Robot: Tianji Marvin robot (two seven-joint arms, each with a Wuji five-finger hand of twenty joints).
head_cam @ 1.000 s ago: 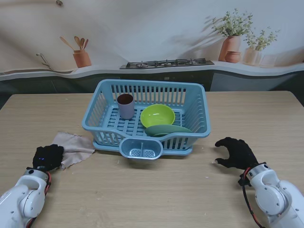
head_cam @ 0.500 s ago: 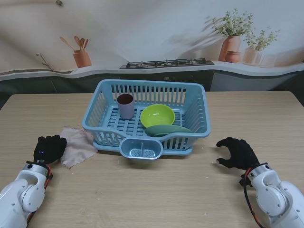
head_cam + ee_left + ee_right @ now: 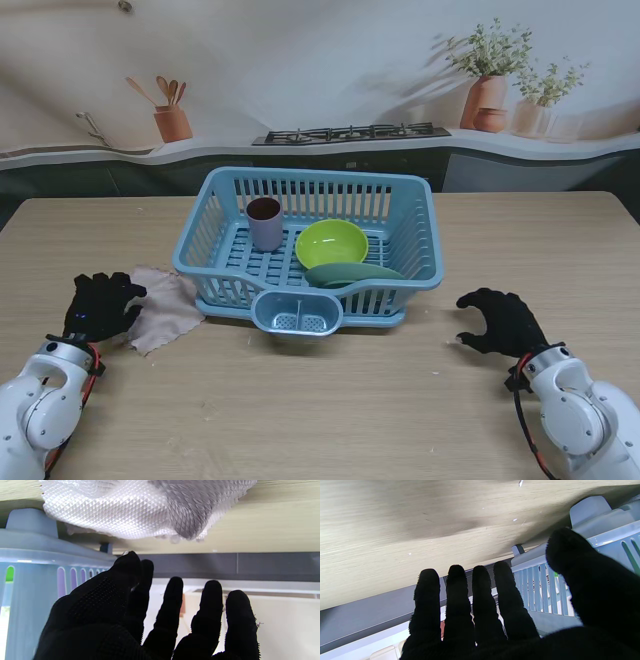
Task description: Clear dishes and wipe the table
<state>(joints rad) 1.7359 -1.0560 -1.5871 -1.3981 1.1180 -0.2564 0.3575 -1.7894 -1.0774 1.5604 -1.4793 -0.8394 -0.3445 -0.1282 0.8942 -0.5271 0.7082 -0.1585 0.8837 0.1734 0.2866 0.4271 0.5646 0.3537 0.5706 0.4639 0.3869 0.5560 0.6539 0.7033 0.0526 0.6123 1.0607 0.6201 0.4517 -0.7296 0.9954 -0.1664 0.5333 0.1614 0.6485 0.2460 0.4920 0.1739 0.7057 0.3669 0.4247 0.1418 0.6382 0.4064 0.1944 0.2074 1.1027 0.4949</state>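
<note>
Lying flat on the bench (image 3: pixel 330 400), the cloth (image 3: pixel 160 305) sits at about 9 o'clock from the blue basket (image 3: pixel 310 245), with one edge touching the basket's foot. The left hand (image 3: pixel 100 305) is just beside the cloth, at its 9 o'clock side, and its fingertips (image 3: pixel 132 292) reach over the cloth's edge. In the left wrist view the fingers (image 3: pixel 172 600) are spread wide and hold nothing, and the cloth (image 3: pixel 140 507) lies a little away from them. I cannot tell if they touch it.

Inside the basket stand a purple cup (image 3: pixel 265 222), a green bowl (image 3: pixel 332 243) and a dark green plate (image 3: pixel 355 273).

The right hand (image 3: pixel 497 322) rests near the bench at 4 o'clock from the basket, well apart from it. Its fingers (image 3: pixel 456 600) are spread and loosely curled, holding nothing.

A second ago the left hand sat on the cloth's near corner with fingers tucked. Now it has slid toward 12 o'clock and opened up, and the cloth has shifted a bit toward the basket. The right hand has hardly moved.
</note>
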